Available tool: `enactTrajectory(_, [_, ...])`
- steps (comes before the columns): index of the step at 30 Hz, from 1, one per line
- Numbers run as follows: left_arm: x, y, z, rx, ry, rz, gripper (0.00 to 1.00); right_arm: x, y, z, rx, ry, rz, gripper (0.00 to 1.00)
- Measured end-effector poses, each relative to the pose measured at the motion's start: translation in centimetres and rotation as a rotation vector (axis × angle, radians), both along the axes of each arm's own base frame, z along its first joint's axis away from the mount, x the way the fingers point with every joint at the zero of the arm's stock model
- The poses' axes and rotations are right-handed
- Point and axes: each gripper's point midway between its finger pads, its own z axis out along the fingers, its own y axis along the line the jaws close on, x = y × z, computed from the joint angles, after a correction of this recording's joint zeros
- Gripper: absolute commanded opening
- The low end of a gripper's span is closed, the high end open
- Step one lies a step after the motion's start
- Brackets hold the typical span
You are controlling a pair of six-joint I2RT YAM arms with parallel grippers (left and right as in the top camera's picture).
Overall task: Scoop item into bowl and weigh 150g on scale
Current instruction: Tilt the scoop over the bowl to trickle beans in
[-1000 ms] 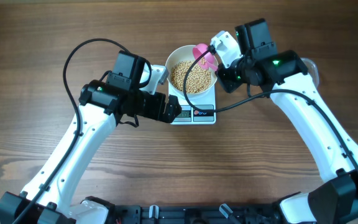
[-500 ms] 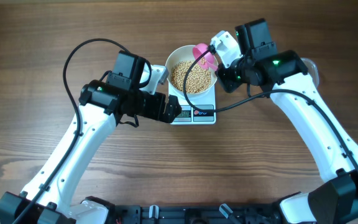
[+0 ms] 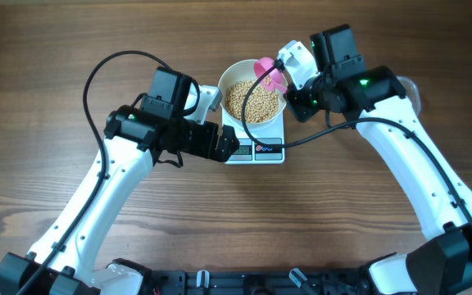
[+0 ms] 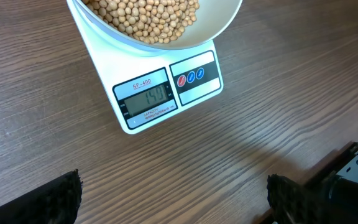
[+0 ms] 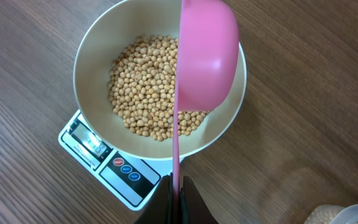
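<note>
The right pincer (image 5: 178, 186) is clamped on the handle of a pink scoop (image 5: 207, 56) held over the bowl (image 5: 95, 56). The beans (image 5: 142, 87) lie heaped inside it, atop the scale (image 4: 169, 93). The left pincer (image 4: 173, 196) gapes wide above the counter (image 4: 278, 112).

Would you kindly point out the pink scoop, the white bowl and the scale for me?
pink scoop (image 5: 207, 56), right wrist view, outside of its cup.
white bowl (image 5: 92, 74), right wrist view, bare inner wall, left side.
scale (image 4: 146, 99), left wrist view, grey display.
</note>
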Motion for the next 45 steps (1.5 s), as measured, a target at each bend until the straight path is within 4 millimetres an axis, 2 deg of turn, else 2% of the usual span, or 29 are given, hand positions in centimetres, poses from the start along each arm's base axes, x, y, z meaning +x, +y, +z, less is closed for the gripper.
enactTrajectory(5, [0.0, 0.0, 0.0, 0.000, 0.000, 0.000, 1.00, -0.4, 0.0, -0.2, -0.016, 0.007, 0.019, 0.04])
enactTrajectory(10, [0.0, 0.0, 0.0, 0.000, 0.000, 0.000, 1.00, -0.9, 0.9, -0.3, -0.041, 0.000, 0.052, 0.04])
enactTrajectory(22, [0.0, 0.0, 0.0, 0.000, 0.000, 0.000, 1.00, -1.2, 1.4, -0.2, 0.038, 0.051, -0.020, 0.04])
enactTrajectory(45, [0.0, 0.0, 0.0, 0.000, 0.000, 0.000, 1.00, -0.9, 0.7, -0.3, 0.016, 0.042, -0.022, 0.04])
